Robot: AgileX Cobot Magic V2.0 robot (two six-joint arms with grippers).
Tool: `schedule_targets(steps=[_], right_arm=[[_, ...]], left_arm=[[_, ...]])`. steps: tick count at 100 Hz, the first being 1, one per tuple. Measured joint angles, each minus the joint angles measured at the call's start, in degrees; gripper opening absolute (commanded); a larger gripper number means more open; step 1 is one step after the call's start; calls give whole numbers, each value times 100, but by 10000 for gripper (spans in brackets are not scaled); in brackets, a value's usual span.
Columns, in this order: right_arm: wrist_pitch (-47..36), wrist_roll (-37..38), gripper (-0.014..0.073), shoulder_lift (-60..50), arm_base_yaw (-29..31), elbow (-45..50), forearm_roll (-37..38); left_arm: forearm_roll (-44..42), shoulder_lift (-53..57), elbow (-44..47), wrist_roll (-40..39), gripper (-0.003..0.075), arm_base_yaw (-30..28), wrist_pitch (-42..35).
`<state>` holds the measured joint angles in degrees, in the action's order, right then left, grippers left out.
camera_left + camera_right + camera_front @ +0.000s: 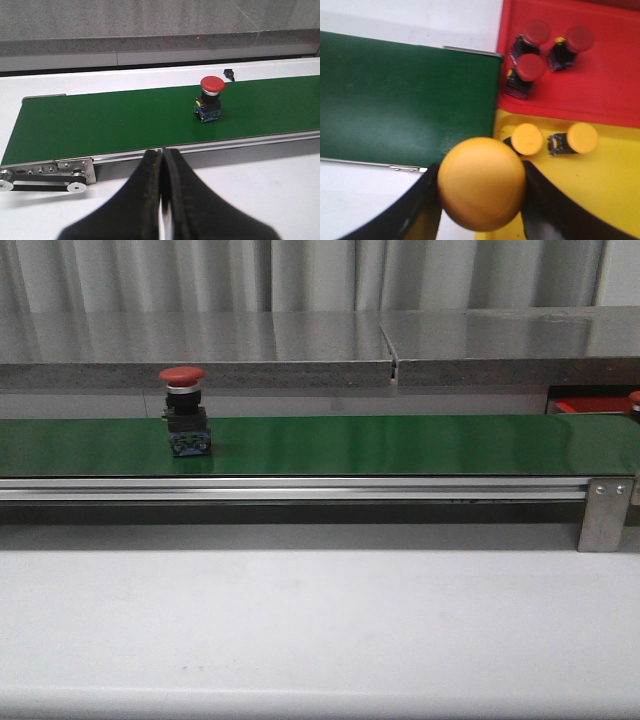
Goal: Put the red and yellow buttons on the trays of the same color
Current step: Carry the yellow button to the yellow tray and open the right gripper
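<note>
My right gripper (481, 192) clamps a yellow button (482, 183) at the yellow tray (615, 190) edge, apparently just short of it, while my empty, closed left gripper (162, 165) faces the red button (210, 99) on the belt (110, 122).

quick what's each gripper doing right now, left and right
Left gripper: closed, holding nothing.
Right gripper: closed on a yellow button.

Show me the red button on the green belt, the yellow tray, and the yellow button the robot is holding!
red button (182, 375): front view, red cap.
yellow tray (600, 185): right wrist view, bare floor.
held yellow button (481, 182): right wrist view, cap centre.
</note>
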<state>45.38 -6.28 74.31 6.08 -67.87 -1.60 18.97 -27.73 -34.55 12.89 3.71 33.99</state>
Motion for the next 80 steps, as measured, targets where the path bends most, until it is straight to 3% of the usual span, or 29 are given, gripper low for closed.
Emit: schedule_targets(steps=[47, 80], right_arm=[[-1094, 628, 92, 259, 1793, 877, -261], [-1903, 628, 92, 1261, 2046, 944, -761]], left_arm=[[0, 0, 0, 0, -20, 0, 0], [0, 0, 0, 0, -20, 0, 0]])
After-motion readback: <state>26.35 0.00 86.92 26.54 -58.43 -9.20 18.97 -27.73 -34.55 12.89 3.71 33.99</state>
